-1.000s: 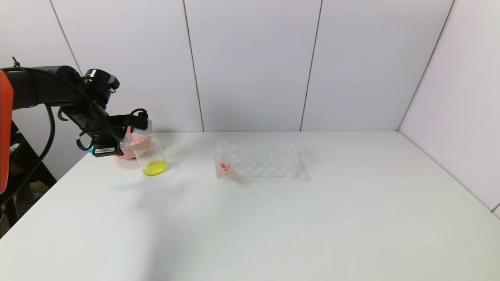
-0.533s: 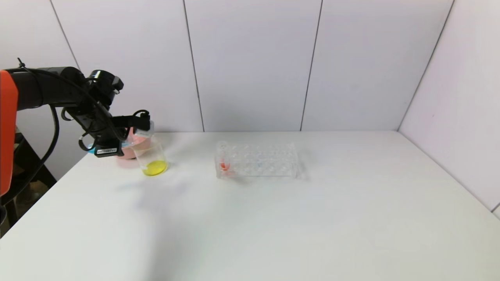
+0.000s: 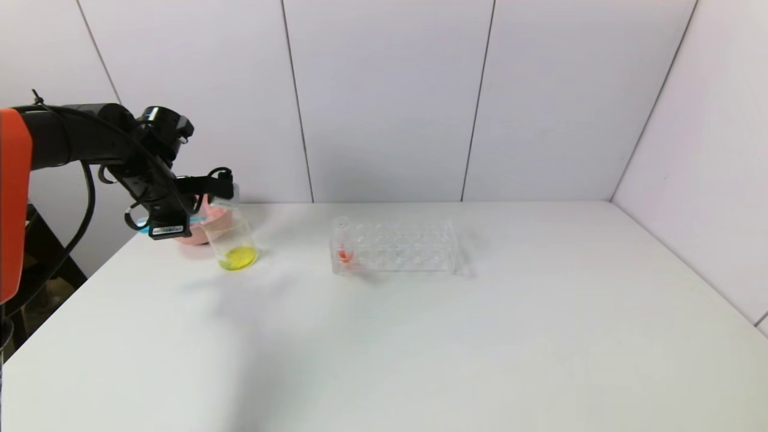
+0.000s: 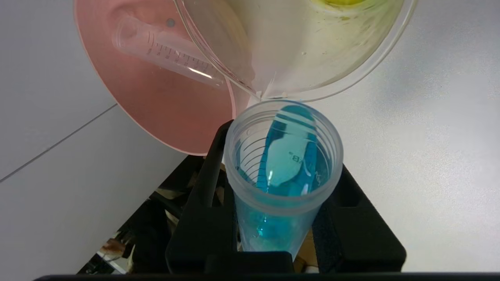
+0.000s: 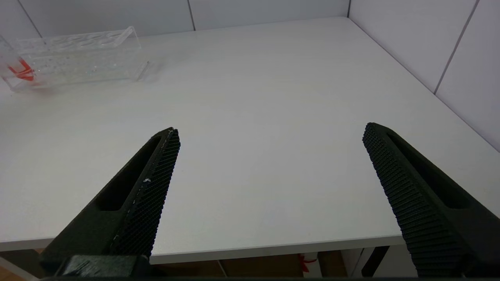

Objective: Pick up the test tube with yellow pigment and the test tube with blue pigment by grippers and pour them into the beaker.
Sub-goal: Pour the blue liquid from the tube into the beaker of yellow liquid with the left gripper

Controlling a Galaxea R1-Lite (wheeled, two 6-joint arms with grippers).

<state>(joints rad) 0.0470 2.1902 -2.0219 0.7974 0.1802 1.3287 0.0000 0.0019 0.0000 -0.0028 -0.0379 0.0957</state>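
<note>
My left gripper (image 3: 219, 191) is at the far left of the table, shut on the test tube with blue pigment (image 4: 283, 164). The tube lies tilted, and its open mouth (image 3: 227, 197) is right at the rim of the beaker (image 3: 234, 240). Blue liquid still fills the lower part of the tube. The beaker (image 4: 312, 47) holds a yellow pool (image 3: 238, 258) at its bottom. No tube with yellow pigment in it is in view. My right gripper (image 5: 270, 130) hangs open over the table's near edge with nothing between its fingers.
A pink bowl (image 4: 164, 101) stands just behind the beaker, and an empty clear tube (image 4: 168, 54) lies in it. A clear tube rack (image 3: 396, 246) sits mid-table with a red-tipped tube (image 3: 344, 252) at its left end. The walls are close behind.
My left wrist has shifted only very slightly right, keeping the blue tube tilted. The tube's mouth stays at the beaker's rim. Nothing else has moved.
</note>
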